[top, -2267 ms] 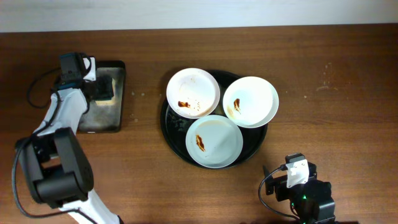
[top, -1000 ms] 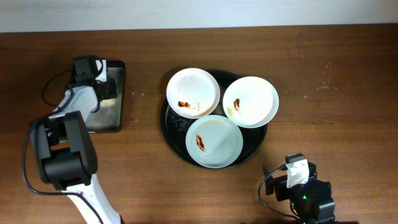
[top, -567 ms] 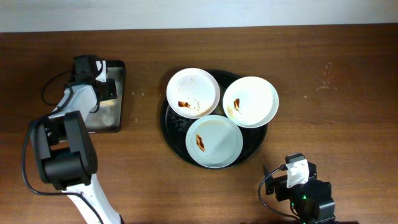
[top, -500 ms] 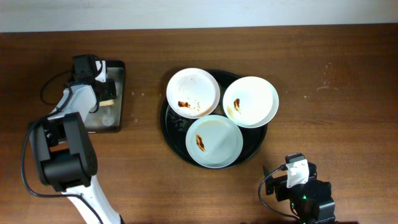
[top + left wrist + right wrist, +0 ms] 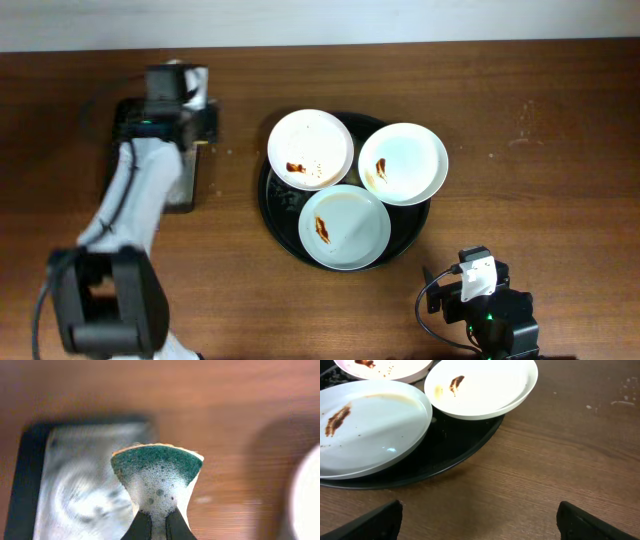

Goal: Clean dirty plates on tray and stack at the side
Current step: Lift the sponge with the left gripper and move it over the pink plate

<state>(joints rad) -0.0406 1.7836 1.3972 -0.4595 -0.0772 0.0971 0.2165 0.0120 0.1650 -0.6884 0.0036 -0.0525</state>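
Three dirty plates lie on the round black tray (image 5: 281, 203): one at the back left (image 5: 311, 149), one at the back right (image 5: 403, 163) and one at the front (image 5: 344, 226). Each carries brown-red smears. Left of the tray, my left gripper (image 5: 158, 516) is shut on a foamy green-topped sponge (image 5: 157, 472), held above the right edge of the rectangular sponge tray (image 5: 75, 485). My right gripper (image 5: 479, 510) stands wide open over bare wood, in front of the tray (image 5: 450, 455) and to its right, with nothing between its fingers.
The sponge tray (image 5: 190, 182) lies at the left of the table, soapy water pooled in it. The right arm's base (image 5: 487, 305) sits at the front right. Bare wooden tabletop stretches right of the round tray.
My left gripper has closed on the sponge, lifted it off the sponge tray and swung right toward the tray's edge. The right arm and the plates have not moved.
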